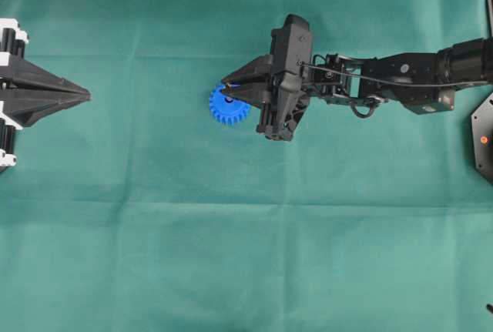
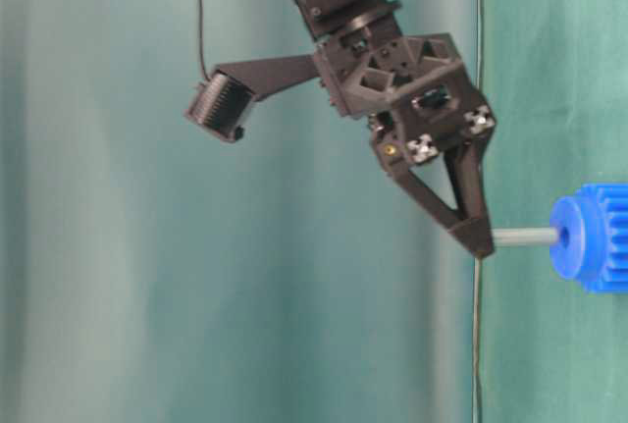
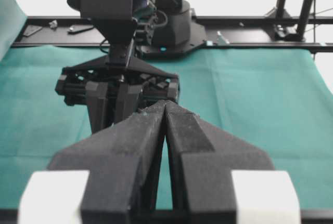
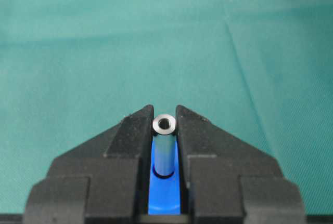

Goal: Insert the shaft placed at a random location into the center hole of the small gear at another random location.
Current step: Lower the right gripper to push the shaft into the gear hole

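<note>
While gripped, the shaft (image 4: 164,148) stands in the small gear (image 1: 228,105).

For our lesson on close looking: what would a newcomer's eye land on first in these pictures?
First the small gear, bright blue on the green cloth near the table's middle. Next the right gripper, shut on the shaft, whose lower end meets the gear's center. The left gripper sits shut at the left edge.

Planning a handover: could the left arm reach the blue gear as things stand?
Probably not easily: the left hand sits shut at the far edge, and the right hand, gripping the shaft in the small gear, covers it.
</note>
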